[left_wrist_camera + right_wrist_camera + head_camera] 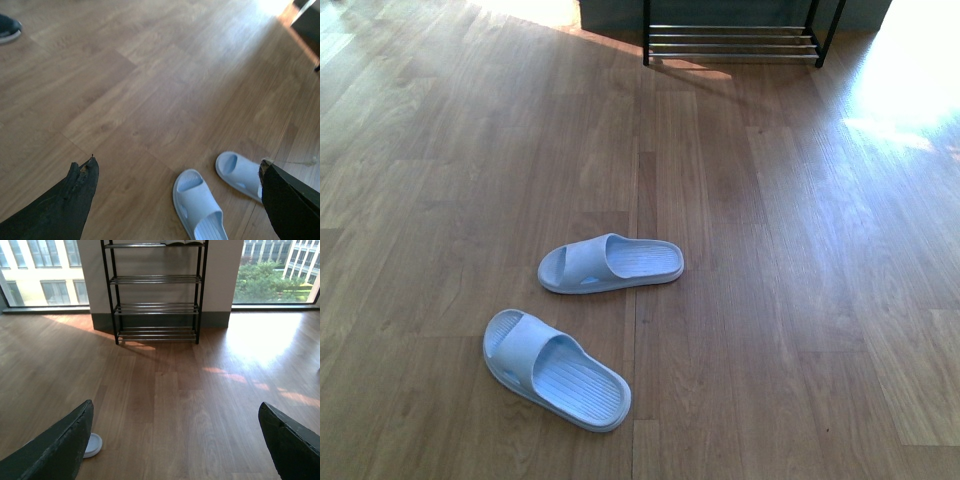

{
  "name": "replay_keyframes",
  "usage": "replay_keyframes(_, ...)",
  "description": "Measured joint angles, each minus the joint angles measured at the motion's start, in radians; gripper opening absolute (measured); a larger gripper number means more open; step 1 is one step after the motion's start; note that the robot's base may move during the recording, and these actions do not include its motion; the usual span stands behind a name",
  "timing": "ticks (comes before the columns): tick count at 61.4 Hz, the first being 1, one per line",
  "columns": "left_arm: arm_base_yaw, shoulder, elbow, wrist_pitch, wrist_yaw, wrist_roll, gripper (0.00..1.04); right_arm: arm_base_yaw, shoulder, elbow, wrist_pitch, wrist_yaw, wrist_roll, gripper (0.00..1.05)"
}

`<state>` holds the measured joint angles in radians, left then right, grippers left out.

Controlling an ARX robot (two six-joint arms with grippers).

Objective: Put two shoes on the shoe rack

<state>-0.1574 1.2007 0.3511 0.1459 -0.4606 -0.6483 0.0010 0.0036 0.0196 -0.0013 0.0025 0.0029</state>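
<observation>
Two pale blue ribbed slide sandals lie on the wood floor in the front view: the far one point(611, 263) on its side-on line, the near one point(556, 369) angled toward the lower right. The shoe rack point(732, 44), black frame with chrome rods, stands at the far wall; only its lowest tier shows there. The right wrist view shows the rack point(155, 290) with several tiers. My left gripper point(177, 172) is open above the floor, not yet over the sandals point(199, 208) point(240, 175). My right gripper point(175, 412) is open, facing the rack, a sandal edge point(93, 445) by one finger. No grey sneakers on the floor by the rack.
A dark shoe with a white sole point(9, 28) lies at the edge of the left wrist view. Bright sunlight patches fall on the floor point(910, 80) at the right. Windows flank the wall behind the rack point(270, 270).
</observation>
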Motion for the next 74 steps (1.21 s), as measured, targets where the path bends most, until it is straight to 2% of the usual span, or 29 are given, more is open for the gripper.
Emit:
replay_keyframes(12, -0.028, 0.575, 0.171, 0.089, 0.036, 0.012, 0.95, 0.0, 0.0, 0.0, 0.0, 0.0, 0.0, 0.96)
replay_keyframes(16, -0.063, 0.806, 0.288, 0.105, 0.109, 0.06, 0.95, 0.0, 0.0, 0.0, 0.0, 0.0, 0.0, 0.96)
replay_keyframes(20, -0.092, 0.938, 0.373, 0.099, 0.155, 0.098, 0.95, 0.0, 0.0, 0.0, 0.0, 0.0, 0.0, 0.96)
replay_keyframes(33, -0.133, 1.283, 0.653, 0.096, 0.191, 0.202, 0.95, 0.0, 0.0, 0.0, 0.0, 0.0, 0.0, 0.96)
replay_keyframes(55, -0.161, 1.59, 0.961, -0.013, 0.296, 0.124, 0.95, 0.0, 0.0, 0.0, 0.0, 0.0, 0.0, 0.96)
replay_keyframes(74, -0.17, 1.712, 1.089, -0.071, 0.288, 0.071, 0.95, 0.0, 0.0, 0.0, 0.0, 0.0, 0.0, 0.96)
